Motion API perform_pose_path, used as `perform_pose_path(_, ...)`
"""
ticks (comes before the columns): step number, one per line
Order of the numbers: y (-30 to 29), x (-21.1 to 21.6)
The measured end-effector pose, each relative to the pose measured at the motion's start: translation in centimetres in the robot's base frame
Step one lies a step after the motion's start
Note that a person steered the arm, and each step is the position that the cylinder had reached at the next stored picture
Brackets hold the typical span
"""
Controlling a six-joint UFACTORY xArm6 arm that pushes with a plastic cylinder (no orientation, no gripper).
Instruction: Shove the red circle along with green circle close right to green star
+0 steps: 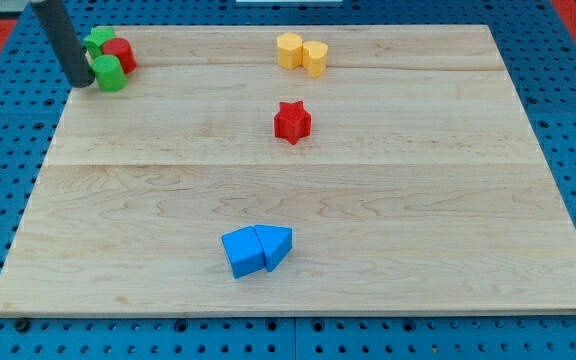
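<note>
red circle (121,53) sits touching green circle (110,73) and green star (97,41), my tip (85,82) just left of green circle.

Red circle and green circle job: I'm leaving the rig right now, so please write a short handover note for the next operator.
My tip is down on the board at the view's top left, right against the left side of the green circle.
The red circle sits just above and to the right of the green circle, touching it. The green star is at the red circle's left, pressed against it.
Done: all three are bunched in that corner, with the red circle close right of the star.
Left: the green circle lies below the star rather than to its right; nudge it rightward if needed.
</note>
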State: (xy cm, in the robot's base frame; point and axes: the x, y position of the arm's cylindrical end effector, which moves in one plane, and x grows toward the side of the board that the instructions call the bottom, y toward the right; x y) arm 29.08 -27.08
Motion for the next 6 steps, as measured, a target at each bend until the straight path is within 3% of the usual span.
perform_pose_path(2, -3.3, -2.6)
perform_pose_path(3, 0.0, -3.2)
perform_pose_path(4, -3.4, -1.6)
perform_pose_path(6, 2.2, 3.3)
